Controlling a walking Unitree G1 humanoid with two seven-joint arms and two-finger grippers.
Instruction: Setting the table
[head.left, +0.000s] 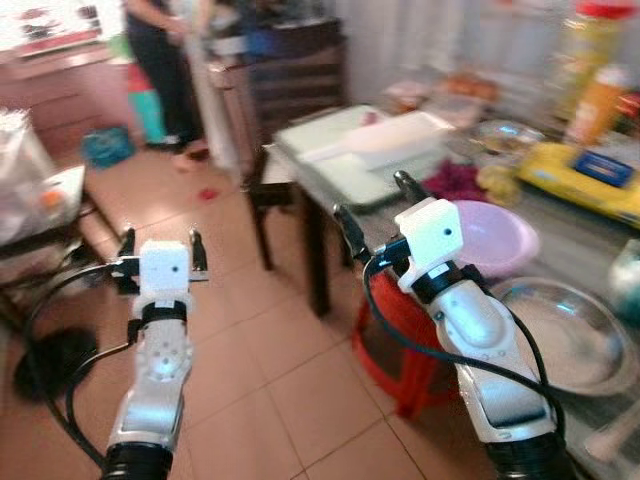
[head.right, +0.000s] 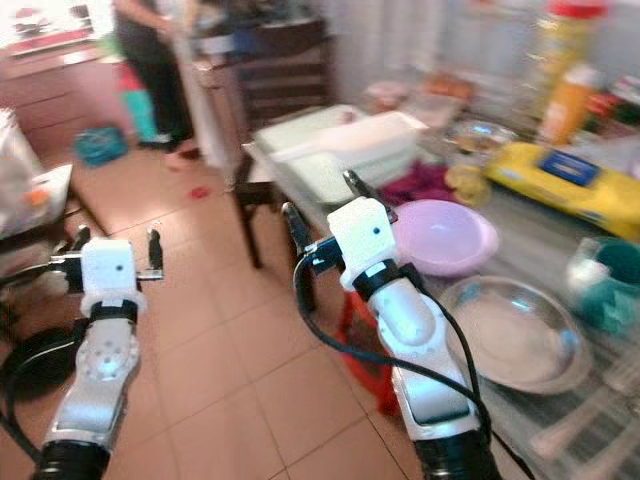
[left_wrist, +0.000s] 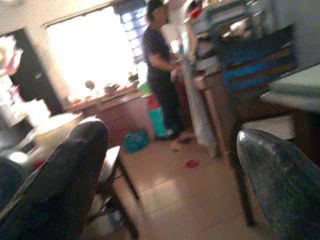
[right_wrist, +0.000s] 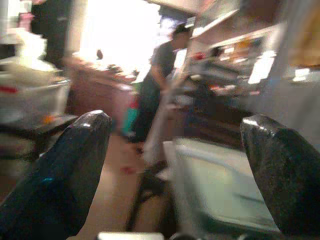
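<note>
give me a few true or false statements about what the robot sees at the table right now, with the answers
1. Both grippers are open and hold nothing. True: the left gripper hangs over the tiled floor and the right gripper is at the table's edge.
2. The pink bowl is stacked inside the metal plate. False: they sit side by side on the table.
3. A red stool stands beside the table, below the right arm. True.
4. A person sits at the table. False: the person stands at the back of the room, away from the table.
5. The yellow pack lies on the floor. False: it lies on the table.
</note>
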